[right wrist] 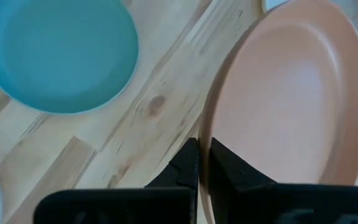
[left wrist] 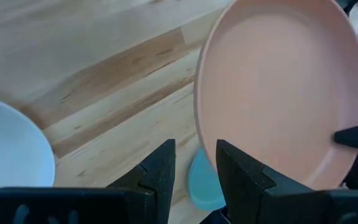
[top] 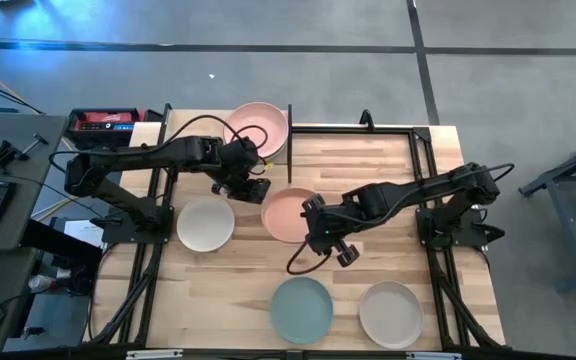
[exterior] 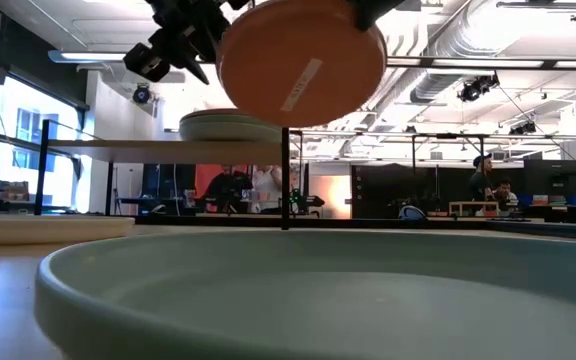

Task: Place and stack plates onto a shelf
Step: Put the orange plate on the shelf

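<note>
1. The right gripper (top: 320, 232) is clamped on the rim of a salmon plate (top: 290, 214); the right wrist view shows its two fingers (right wrist: 188, 163) pressed together on the plate's edge (right wrist: 291, 118).
2. The low view shows what the overhead one cannot: the salmon plate (exterior: 303, 55) hangs tilted in the air, well above the tabletop, with a pale label on its underside.
3. The left gripper (top: 251, 186) hovers just beside the far rim of that plate. Its wrist view shows the fingers (left wrist: 160, 169) apart with nothing between them, the salmon plate (left wrist: 278, 93) close in front.
4. Beyond the left gripper, a pink plate (top: 258, 128) sits on the shelf (top: 183, 125); only the low view shows the shelf (exterior: 148, 147) as a raised board on a black post, carrying plates (exterior: 233, 125) whose number I cannot tell.
5. Beside the left gripper, on the tabletop (top: 368, 170), lies a white plate (top: 205, 223).
6. Below the right gripper in the high view lie a teal plate (top: 301, 309) and a beige plate (top: 391, 313). The teal one fills the low view's foreground (exterior: 298, 290) and shows in the right wrist view (right wrist: 58, 53).
7. The low view alone reveals the room behind, with people (exterior: 488, 180) at desks.
</note>
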